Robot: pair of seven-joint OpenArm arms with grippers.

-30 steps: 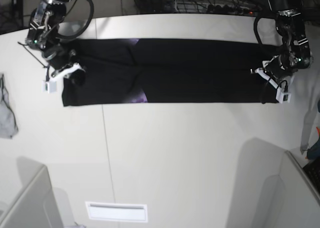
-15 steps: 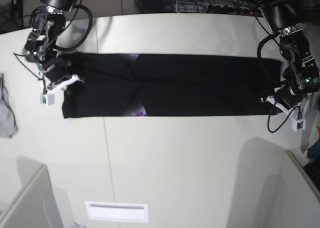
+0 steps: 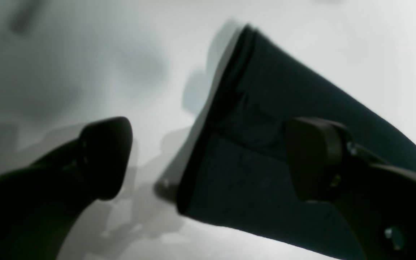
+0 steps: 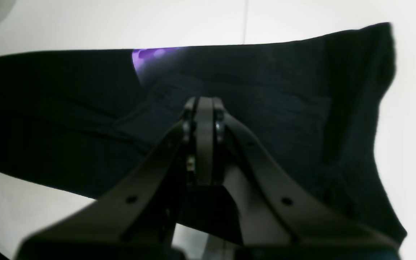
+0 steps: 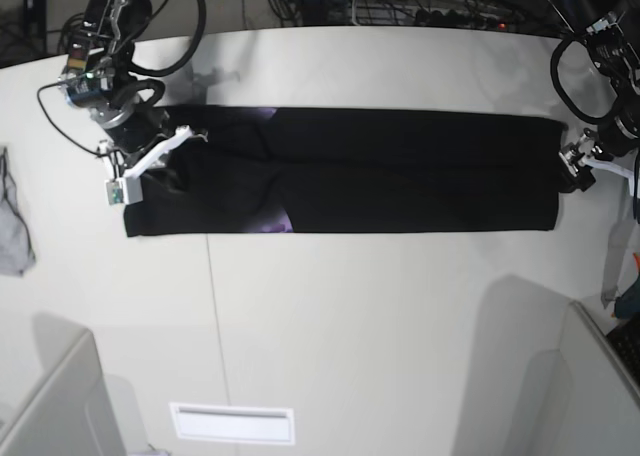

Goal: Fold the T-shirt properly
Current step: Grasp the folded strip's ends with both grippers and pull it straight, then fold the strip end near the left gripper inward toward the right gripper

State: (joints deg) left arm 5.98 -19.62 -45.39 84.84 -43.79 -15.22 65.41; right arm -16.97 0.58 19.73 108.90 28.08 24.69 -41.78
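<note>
A black T-shirt (image 5: 340, 171) is seen from the base view laid out as one long, narrow folded band across the far half of a pale table (image 5: 350, 316), with a small purple patch of print showing at its lower edge left of centre. A small grey cloth (image 5: 12, 226) lies well apart at the table's left edge. At the band's left end, the right gripper (image 5: 150, 154) is held over the fabric; at the band's right end, the left gripper (image 5: 578, 168) sits just beside the cloth's edge. Finger positions are too small to be judged there, and are supplied only by the wrist views. In the right wrist view, the right gripper (image 4: 204, 104) is shown with its fingers pressed together and nothing visibly caught between them, above the dark T-shirt (image 4: 265, 108), where a purple sliver of print (image 4: 150, 56) peeks out at a fold. In the left wrist view, the left gripper (image 3: 208, 155) is shown spread wide, one finger over bare table (image 3: 85, 72) and the other over the layered end of the T-shirt (image 3: 251, 173), without gripping it.
</note>
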